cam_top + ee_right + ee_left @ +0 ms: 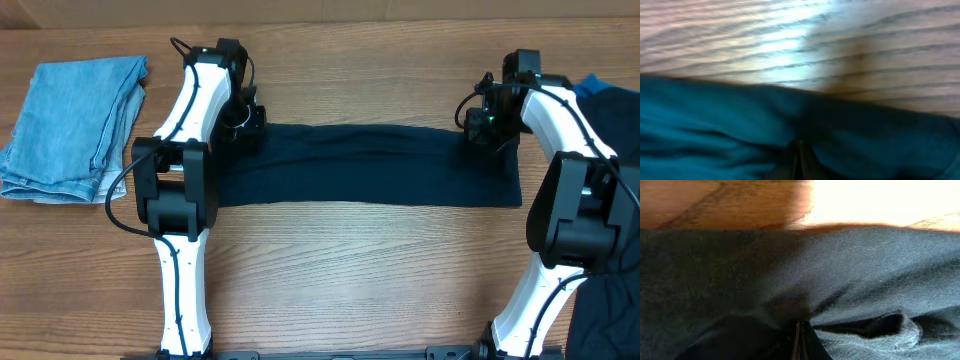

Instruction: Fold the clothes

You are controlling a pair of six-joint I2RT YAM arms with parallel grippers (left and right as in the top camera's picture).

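A dark navy garment [370,165] lies as a long folded strip across the middle of the wooden table. My left gripper [243,128] sits at its far left corner and my right gripper [490,128] at its far right corner. In the left wrist view the jaws [799,340] are closed together with the dark cloth [790,280] bunched around them. In the right wrist view the jaws [799,157] are also closed on the cloth [715,125], with bare table beyond its edge.
A folded light blue denim garment [75,125] lies at the far left of the table. More dark and blue clothes [610,110] are piled at the right edge, with dark cloth hanging at the lower right [605,320].
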